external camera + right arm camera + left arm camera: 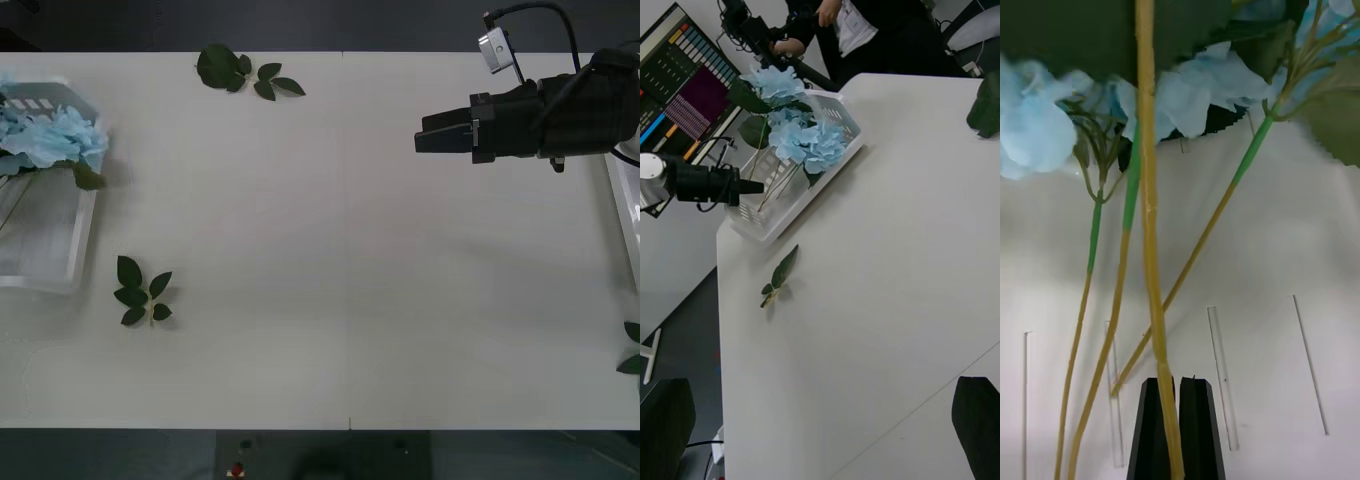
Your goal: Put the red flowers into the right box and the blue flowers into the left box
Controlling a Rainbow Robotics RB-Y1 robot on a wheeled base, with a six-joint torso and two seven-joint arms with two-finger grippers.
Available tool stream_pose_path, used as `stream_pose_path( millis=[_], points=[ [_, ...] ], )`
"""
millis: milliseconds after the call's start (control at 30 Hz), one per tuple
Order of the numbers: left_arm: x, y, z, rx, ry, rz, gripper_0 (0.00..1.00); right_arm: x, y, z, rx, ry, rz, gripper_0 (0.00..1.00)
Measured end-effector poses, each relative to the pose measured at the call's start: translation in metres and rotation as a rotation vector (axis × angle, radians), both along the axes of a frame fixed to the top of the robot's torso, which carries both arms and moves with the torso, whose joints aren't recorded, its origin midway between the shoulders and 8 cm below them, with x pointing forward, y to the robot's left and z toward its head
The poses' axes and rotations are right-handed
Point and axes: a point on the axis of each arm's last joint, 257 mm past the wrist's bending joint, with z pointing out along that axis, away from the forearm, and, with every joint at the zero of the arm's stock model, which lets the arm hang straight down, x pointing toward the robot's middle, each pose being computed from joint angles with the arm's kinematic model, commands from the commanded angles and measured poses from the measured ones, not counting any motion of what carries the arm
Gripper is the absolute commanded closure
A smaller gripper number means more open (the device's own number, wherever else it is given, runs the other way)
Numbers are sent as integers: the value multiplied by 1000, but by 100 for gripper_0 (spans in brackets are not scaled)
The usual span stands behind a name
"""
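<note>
At the left edge of the counter [340, 230], the left box [60, 270] was seen, a translucent ribbed tray, with the blue flowers [50, 135] gathered at its far end and their thin stems laid along its floor. Inside that box the left gripper [1169, 397] was found with its black jaws closed on one yellowish-green stem of the blue flowers, the other stems lying beside it. Just beside the box's near corner a loose leaf sprig [140, 292] was lying, and a second leaf sprig [245, 72] near the far edge. Toward the far right, the right gripper [425, 135] was held above the counter, its jaws parted and holding nothing. At the right edge, the rim of the right box [625, 215] was visible.
</note>
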Motion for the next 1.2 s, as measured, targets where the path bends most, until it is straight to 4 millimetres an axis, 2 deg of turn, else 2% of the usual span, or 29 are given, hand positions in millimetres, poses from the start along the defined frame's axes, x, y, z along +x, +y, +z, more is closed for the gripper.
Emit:
stream_pose_path(
  millis=[100, 133, 167, 267, 367, 467, 533, 633, 900, 1200],
  points=[
    [0, -2, -3, -2, 1, -1, 96, 0, 0, 0, 0, 0, 0, 0],
    [0, -3, -2, -5, 0, 0, 90, 0, 0, 0, 0, 0, 0, 0],
    [1, -3, -2, -11, -2, 0, 72, 0, 0, 0, 0, 0, 0, 0],
    [2, -5, 0, -31, -11, 4, 40, 0, 0, 0, 0, 0, 0, 0],
    [2, -11, 2, -64, -14, -2, 25, 0, 0, 0, 0, 0, 0, 0],
    [-3, -21, 0, -84, 19, -43, 17, 0, 0, 0, 0, 0, 0, 0],
    [-8, -25, 2, -97, 44, -72, 13, 0, 0, 0, 0, 0, 0, 0],
    [-15, -29, 16, -138, 63, -115, 11, 0, 0, 0, 0, 0, 0, 0],
    [-38, -28, 79, -216, 71, -227, 6, 0, 0, 0, 0, 0, 0, 0],
    [-65, -40, 141, -281, 71, -353, 6, 0, 0, 0, 0, 0, 0, 0]
  ],
)
